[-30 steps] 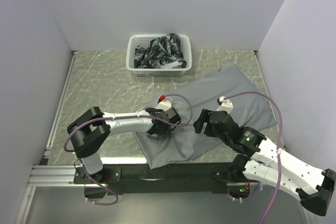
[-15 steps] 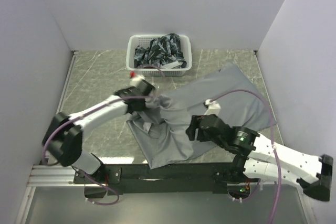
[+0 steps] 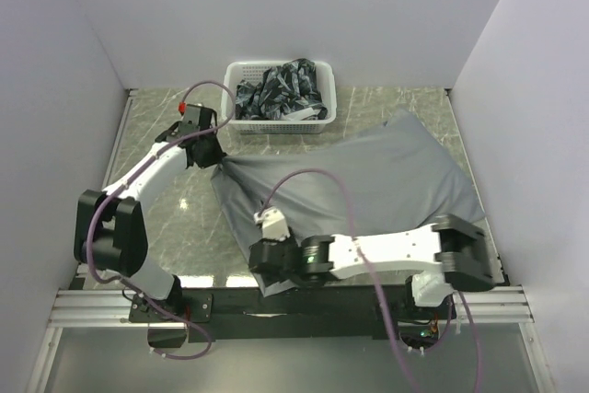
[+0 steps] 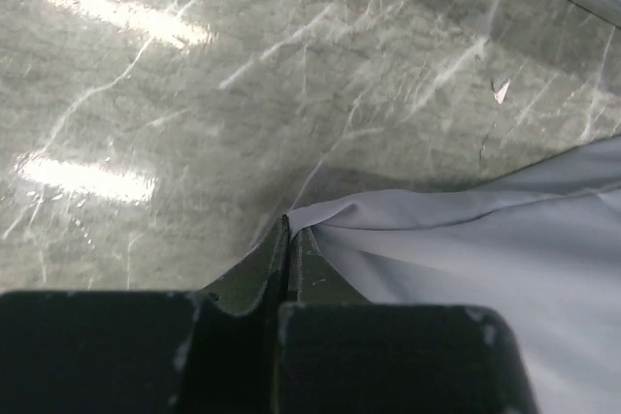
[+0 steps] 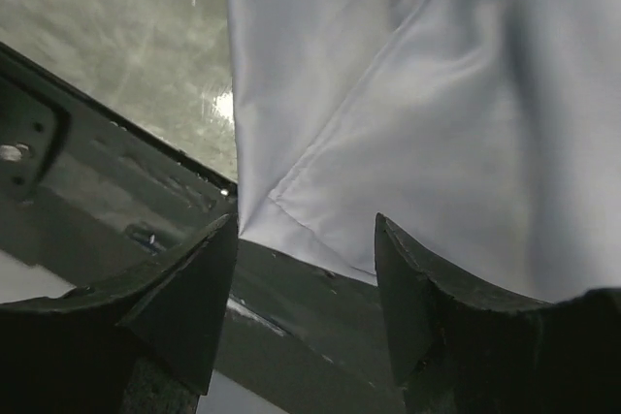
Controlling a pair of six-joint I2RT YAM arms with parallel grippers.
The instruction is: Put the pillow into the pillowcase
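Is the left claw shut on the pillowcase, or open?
Shut on it. In the left wrist view the left claw has its jaws pressed together, with a corner of the grey pillowcase pinched between them.

The pillowcase (image 3: 368, 181) is plain grey cloth, smooth with a faint sheen, creased into soft folds and stitched along its hem. The tabletop (image 3: 405, 103) has a polished stone look, grey-green with pale veins, glossy enough to mirror the lamps. The basket (image 3: 276, 121) is white plastic lattice and holds a dark patterned cloth (image 3: 281, 89). The left hand (image 4: 288, 239) and right hand (image 5: 306, 225) are matt black plastic, scuffed pale at the edges. The cables (image 3: 322, 181) are smooth and purple, and the rail (image 3: 92, 306) is bare silvery metal
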